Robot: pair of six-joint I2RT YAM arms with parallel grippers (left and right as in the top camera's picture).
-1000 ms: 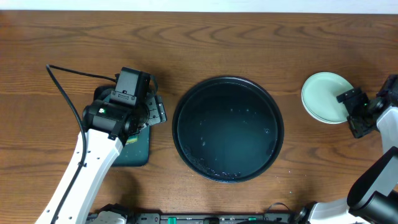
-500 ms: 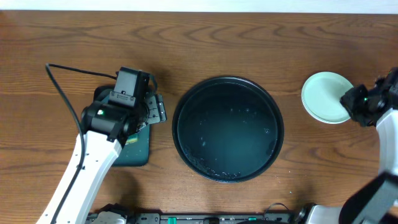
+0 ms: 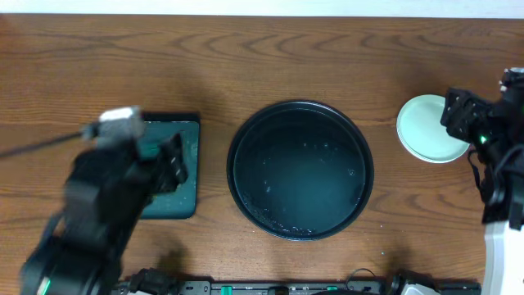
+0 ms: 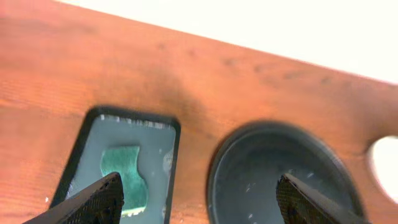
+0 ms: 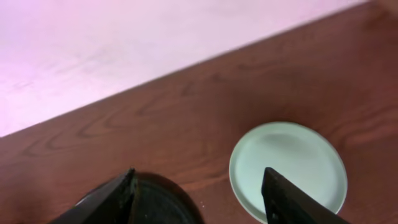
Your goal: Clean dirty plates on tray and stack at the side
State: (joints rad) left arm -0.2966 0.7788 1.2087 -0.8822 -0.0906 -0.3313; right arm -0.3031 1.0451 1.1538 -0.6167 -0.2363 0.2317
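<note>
Plates (image 3: 426,131) piled on table right of black tray (image 3: 300,164), mint on top. Only left wrist shows green sponge (image 4: 123,174) in small green tray (image 4: 93,143); overhead, blurred arm covers it. Left gripper (image 4: 199,186) and right gripper (image 5: 199,180): fingers apart, holding nothing

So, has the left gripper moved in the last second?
Yes. The left gripper has risen and shifted to the left, uncovering the green tray's far end.

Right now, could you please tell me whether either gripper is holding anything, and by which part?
Nothing is held: the left gripper is open over the table, and the right gripper is open near the plates, both empty.
</note>
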